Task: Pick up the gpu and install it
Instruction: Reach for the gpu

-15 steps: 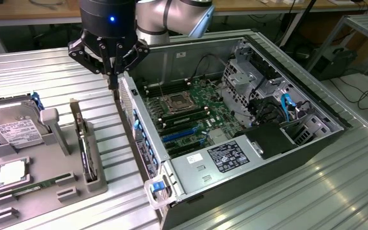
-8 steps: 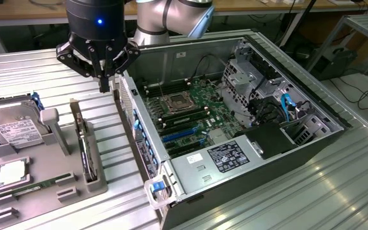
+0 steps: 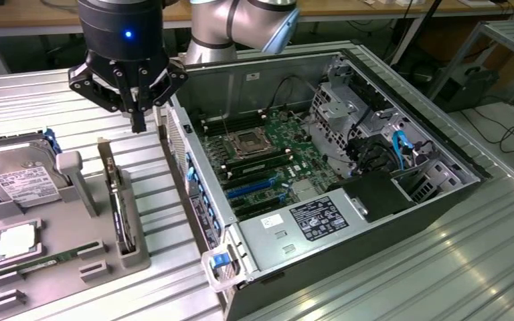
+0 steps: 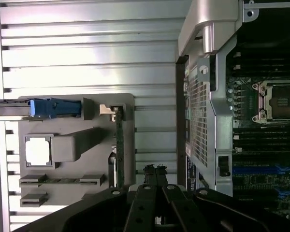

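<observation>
- On the exterior view's left, a grey holder is seen, with a hard drive and a memory stick seated in it.
- The gpu is stood on edge in a slot along the holder's side nearest the case. It is seen edge-on from the wrist and is untouched.
- The gripper is held above and just beside the card's farther end, apart from it. Its fingers are pressed together and nothing is pinched.
- The approach to the pick is judged to be the step in hand, as the card is not yet lifted.
- A grasp is judged to call for the fingers to be spread and set squarely astride the thin upper edge.
- On the right, the open computer case is laid on its side, and the blue slots on its motherboard are exposed.
</observation>
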Action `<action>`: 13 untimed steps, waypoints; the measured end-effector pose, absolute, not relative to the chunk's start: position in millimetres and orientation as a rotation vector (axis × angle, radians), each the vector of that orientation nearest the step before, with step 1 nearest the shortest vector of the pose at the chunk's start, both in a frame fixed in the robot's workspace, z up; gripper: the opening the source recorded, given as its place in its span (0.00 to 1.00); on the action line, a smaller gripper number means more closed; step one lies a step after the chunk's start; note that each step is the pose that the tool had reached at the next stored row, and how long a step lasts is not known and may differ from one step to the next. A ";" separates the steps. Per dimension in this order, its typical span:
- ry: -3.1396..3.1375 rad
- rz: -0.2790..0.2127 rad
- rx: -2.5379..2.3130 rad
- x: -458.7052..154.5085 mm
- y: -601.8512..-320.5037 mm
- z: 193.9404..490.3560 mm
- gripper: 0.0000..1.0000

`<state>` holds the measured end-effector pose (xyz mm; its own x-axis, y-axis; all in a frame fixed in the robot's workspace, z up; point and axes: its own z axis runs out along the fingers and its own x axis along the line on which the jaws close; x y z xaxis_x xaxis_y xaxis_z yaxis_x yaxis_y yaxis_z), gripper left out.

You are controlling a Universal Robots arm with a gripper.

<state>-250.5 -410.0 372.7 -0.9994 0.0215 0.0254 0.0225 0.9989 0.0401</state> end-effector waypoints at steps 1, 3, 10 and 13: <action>-3.117 -0.063 -0.034 -252.5 -410.0 372.6 0.11; -3.120 -0.063 -0.032 -258.3 -410.4 372.3 0.11; -3.120 -0.063 -0.025 -279.7 -413.0 371.5 0.11; -3.120 -0.063 -0.017 -285.9 -414.8 370.9 0.11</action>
